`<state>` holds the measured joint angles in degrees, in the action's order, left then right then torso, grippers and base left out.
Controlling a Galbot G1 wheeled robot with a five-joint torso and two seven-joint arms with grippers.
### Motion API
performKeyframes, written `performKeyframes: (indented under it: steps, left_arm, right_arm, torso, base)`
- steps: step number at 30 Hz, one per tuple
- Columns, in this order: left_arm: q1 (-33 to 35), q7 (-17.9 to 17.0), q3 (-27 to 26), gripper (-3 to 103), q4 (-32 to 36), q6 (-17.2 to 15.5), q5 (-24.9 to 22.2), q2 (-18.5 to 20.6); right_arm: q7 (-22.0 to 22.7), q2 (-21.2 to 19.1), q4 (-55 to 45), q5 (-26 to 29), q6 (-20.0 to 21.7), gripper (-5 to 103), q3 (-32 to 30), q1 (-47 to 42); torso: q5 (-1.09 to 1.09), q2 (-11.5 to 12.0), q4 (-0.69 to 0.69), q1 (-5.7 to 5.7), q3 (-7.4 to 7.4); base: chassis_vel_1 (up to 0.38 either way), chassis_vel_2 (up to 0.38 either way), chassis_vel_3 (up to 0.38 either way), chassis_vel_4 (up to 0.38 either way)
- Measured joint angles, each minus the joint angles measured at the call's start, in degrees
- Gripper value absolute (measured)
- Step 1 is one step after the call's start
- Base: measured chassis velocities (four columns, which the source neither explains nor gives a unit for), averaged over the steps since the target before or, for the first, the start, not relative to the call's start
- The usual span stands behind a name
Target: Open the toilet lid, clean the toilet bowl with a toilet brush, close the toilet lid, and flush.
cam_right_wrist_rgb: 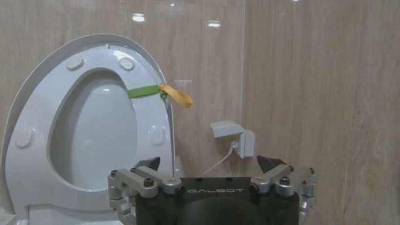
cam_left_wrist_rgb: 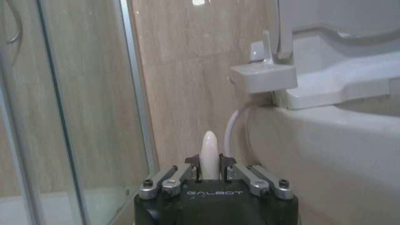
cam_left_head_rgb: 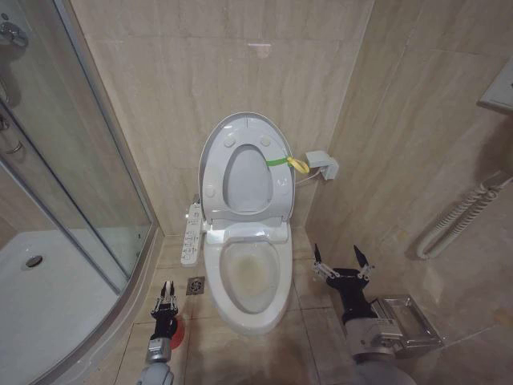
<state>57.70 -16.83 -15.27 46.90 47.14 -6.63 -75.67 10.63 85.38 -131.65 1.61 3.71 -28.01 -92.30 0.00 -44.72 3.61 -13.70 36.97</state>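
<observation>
Gripping toilet brush (cam_left_wrist_rgb: 209, 152), left gripper (cam_left_head_rgb: 166, 305) jaws closed | right gripper (cam_left_head_rgb: 343, 269) jaws wide, empty | toilet lid (cam_left_head_rgb: 243, 132) upright

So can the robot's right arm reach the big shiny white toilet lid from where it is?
Probably yes. The open right gripper hangs beside the white ceramic toilet bowl, with nothing between it and the raised glossy white toilet lid. The left gripper is busy, shut on the white toilet brush handle.
</observation>
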Motion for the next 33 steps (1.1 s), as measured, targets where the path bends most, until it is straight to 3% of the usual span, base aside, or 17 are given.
performKeyframes:
  steps: [25, 26, 33]
  left_arm:
    - [1.0, -0.4, -0.5, 21, 0.5, -0.1, 1.5, 0.9]
    - [1.1, -0.5, -0.5, 36, 0.7, -0.1, 1.5, 0.9]
    - [2.0, -0.6, -0.6, 36, 1.8, -0.2, 1.5, 1.0]
  right_arm:
    - [0.0, 0.0, 0.0, 0.0, 0.0, 100, 0.0, 0.0]
    - [0.0, 0.0, 0.0, 0.0, 0.0, 100, 0.0, 0.0]
    - [0.0, 0.0, 0.0, 0.0, 0.0, 100, 0.0, 0.0]
  torso:
    - [0.00, 0.0, 0.00, 0.00, 0.00]
    - [0.00, 0.0, 0.00, 0.00, 0.00]
    - [0.00, 0.0, -0.01, 0.00, 0.00]
  base:
    - [0.000, 0.000, 0.000, 0.000]
    - [0.000, 0.000, 0.000, 0.000]
    - [0.000, 0.000, 0.000, 0.000]
